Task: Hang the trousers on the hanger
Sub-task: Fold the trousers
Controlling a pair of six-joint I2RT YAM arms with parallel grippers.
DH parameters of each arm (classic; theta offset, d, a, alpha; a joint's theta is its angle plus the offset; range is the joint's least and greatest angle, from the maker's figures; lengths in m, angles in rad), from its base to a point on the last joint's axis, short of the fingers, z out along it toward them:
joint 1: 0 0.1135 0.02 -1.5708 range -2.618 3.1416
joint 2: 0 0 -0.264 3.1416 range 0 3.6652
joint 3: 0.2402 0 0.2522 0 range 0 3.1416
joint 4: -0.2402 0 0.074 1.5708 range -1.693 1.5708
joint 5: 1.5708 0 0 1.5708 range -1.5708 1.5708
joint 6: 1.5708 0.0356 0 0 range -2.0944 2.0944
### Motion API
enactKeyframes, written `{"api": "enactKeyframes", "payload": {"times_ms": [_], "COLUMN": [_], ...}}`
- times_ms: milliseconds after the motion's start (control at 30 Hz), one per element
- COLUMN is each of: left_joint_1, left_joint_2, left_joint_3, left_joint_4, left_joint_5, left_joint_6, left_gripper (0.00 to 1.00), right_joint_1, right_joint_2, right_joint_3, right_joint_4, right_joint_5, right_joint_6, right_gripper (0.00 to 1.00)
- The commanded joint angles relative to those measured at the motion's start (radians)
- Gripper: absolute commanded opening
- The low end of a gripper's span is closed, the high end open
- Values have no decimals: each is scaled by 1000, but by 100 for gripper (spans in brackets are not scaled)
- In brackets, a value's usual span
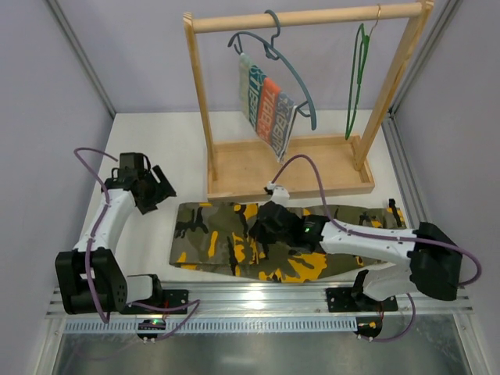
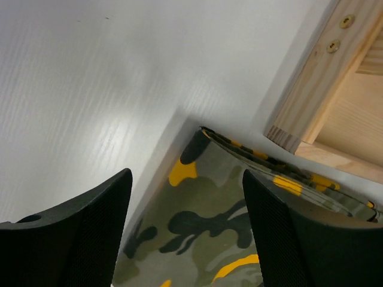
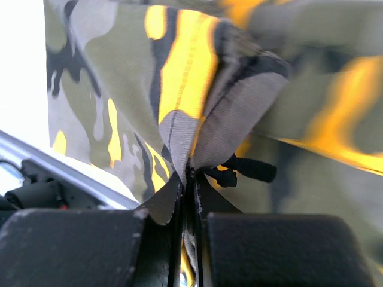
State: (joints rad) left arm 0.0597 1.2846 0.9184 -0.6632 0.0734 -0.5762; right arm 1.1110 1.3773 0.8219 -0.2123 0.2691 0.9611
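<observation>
Olive, black and orange-yellow camouflage trousers [image 1: 211, 234] lie lower centre, a fold pinched tight in the right gripper [image 3: 190, 206]. The left gripper [image 1: 159, 191] hangs mid-left, jaws apart. A thin green wire hanger [image 1: 356, 82] hangs upper right.

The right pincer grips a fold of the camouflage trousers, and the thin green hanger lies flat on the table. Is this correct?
Not quite. The green hanger hangs from the wooden rail, not on the table; the top view shows it. The right pincer does grip the trousers.
</observation>
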Motion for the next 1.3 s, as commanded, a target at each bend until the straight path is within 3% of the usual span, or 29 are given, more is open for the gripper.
{"api": "enactKeyframes", "payload": {"times_ms": [0, 267, 500, 600, 733, 867, 1267], "left_joint_1": [-21, -162, -233, -251, -307, -343, -402], "left_joint_2": [-39, -99, -163, -169, -182, -160, -71], "left_joint_3": [-4, -67, -165, -213, -260, -279, -381], "left_joint_4": [11, 42, 79, 123, 207, 247, 444], "left_joint_5": [91, 183, 213, 248, 281, 270, 298], "left_joint_6": [26, -23, -73, -105, -158, -174, -257], "left_gripper": [76, 80, 80, 79, 79, 79, 78], "right_joint_1": [-52, -203, -258, -270, -272, -273, -287], "right_joint_2": [-122, -464, -688, -660, -626, -652, -618], "right_joint_3": [-68, -179, -199, -198, -121, -34, -29], "right_joint_4": [-235, -549, -789, -779, -938, -1022, -996], "right_joint_5": [2, 108, 248, 219, 332, 400, 383], "right_joint_6": [-76, -33, 111, 100, 244, 257, 223], "right_gripper": [4, 4, 4, 4, 4, 4, 4]}}
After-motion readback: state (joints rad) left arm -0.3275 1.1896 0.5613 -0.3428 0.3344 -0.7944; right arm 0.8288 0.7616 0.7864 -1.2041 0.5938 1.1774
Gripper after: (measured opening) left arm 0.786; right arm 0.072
